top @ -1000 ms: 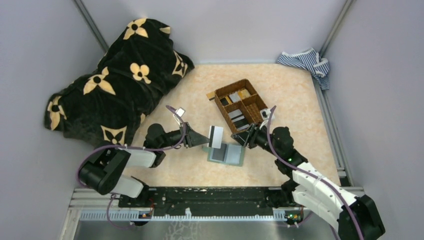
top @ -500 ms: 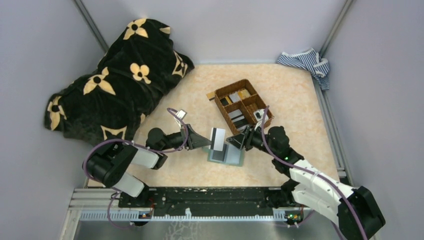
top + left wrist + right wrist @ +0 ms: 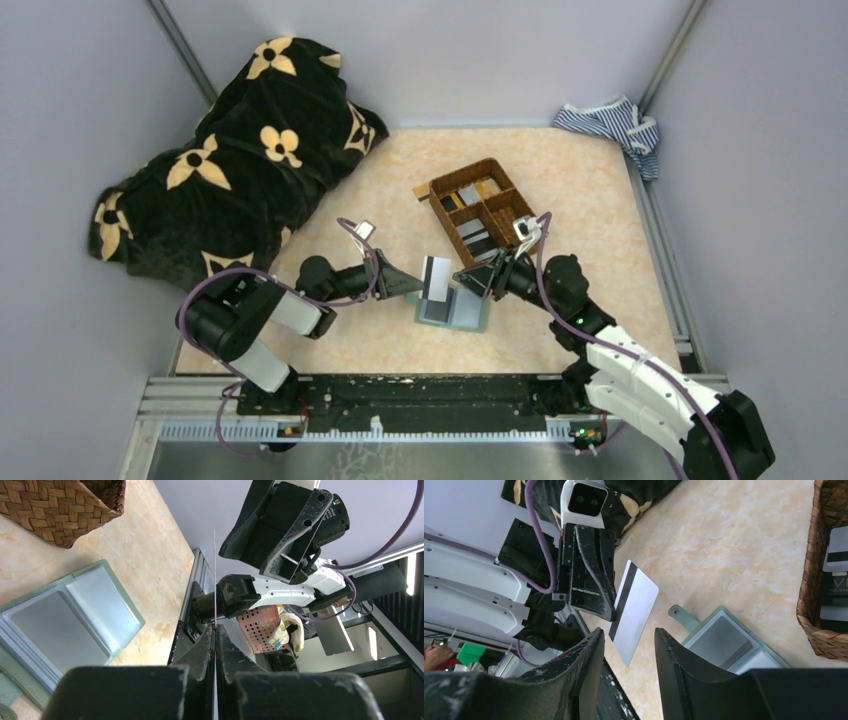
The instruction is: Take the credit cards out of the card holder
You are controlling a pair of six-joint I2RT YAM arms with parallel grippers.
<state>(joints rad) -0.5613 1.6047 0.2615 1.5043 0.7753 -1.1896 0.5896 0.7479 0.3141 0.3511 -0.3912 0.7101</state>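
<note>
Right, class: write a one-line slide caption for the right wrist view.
Left gripper pinches a grey, dark-striped credit card clear of the open card holder, facing the open right gripper.

Card holder (image 3: pixel 453 308) flat at mid-table (image 3: pixel 585 215). Credit card (image 3: pixel 434 277) held flat over its left half, between left gripper (image 3: pixel 416 285) and right gripper (image 3: pixel 469 282). Basket (image 3: pixel 485 210) just behind, cards inside, count unclear. Blanket (image 3: pixel 230 160) far left; cloth (image 3: pixel 612 124) back-right corner.
</note>
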